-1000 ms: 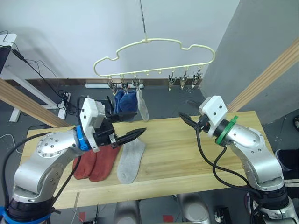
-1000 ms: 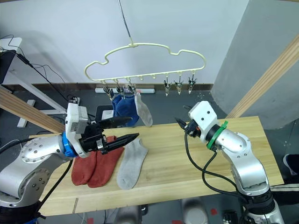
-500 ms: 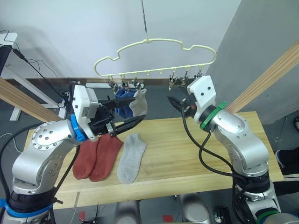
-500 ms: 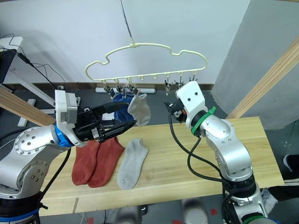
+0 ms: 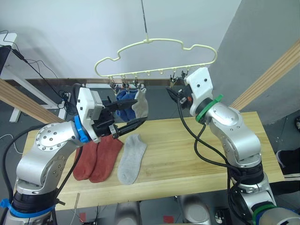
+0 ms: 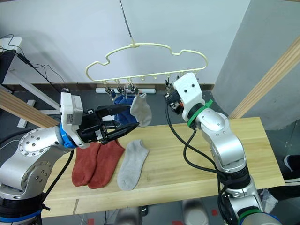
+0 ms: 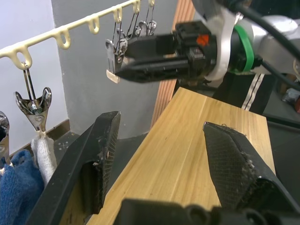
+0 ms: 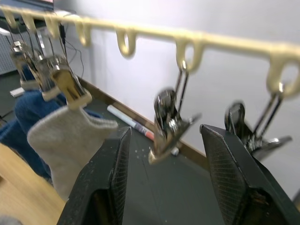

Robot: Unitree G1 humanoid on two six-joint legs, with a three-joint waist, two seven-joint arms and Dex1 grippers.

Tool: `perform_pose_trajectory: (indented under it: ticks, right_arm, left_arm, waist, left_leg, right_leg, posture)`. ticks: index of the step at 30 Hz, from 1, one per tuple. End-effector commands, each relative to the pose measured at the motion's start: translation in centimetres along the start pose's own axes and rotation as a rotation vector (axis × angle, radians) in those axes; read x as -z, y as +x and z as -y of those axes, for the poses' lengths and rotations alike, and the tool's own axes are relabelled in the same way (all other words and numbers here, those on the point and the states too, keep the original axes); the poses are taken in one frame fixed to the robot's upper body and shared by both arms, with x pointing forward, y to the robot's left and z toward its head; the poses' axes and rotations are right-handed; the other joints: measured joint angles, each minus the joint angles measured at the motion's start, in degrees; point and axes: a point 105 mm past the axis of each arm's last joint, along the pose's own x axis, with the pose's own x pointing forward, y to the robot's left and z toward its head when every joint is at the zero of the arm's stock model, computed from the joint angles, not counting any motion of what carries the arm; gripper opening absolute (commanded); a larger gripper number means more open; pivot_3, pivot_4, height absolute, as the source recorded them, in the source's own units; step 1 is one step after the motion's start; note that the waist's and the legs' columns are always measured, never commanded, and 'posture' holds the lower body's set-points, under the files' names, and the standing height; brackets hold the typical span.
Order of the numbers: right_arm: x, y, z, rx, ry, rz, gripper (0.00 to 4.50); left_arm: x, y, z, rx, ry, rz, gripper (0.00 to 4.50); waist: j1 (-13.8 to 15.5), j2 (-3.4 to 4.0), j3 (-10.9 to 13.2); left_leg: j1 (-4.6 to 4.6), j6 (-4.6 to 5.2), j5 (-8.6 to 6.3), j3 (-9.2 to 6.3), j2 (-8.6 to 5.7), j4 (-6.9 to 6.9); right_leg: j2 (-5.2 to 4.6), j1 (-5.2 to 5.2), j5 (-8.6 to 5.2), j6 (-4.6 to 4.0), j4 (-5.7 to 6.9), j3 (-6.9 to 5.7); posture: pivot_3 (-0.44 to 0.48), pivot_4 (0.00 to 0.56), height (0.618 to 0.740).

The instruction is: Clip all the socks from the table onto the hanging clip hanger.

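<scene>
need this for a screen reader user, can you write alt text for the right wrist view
The right gripper's two black fingers stand open on either side of an empty metal clip hanging from the cream clip hanger. Beside it, a grey sock hangs clipped, with blue socks behind it.

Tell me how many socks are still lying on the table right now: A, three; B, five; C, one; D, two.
A: two rust-red socks and one light grey sock lie flat on the table, while two blue socks and a second grey sock already hang from the clip hanger.
</scene>
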Motion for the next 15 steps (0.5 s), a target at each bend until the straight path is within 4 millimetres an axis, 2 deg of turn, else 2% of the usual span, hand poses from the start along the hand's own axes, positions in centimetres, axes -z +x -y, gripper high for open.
perform_pose_trajectory:
  ticks: [1,15]
  right_arm:
    - [-1.9,0.0,-0.7,-0.025,-0.017,0.078,2.44]
    - [-2.3,0.6,-1.8,-0.051,0.018,0.11,2.44]
  left_arm:
    - [-0.5,0.1,0.6,0.017,0.025,0.022,3.12]
    - [-0.2,0.2,0.7,0.015,0.017,0.024,3.12]
  waist:
    - [0.0,0.0,0.0]
    - [0.0,0.0,0.0]
  left_leg:
    - [0.0,0.0,0.0,0.01,0.0,0.0]
    - [0.0,0.0,0.0,0.0,0.0,0.02]
  right_leg:
    - [0.0,0.0,0.0,0.0,0.0,0.01]
    - [-0.03,0.0,0.01,-0.02,0.03,0.0]
  posture:
    - [-0.178,0.304,0.737]
    - [-0.177,0.299,0.737]
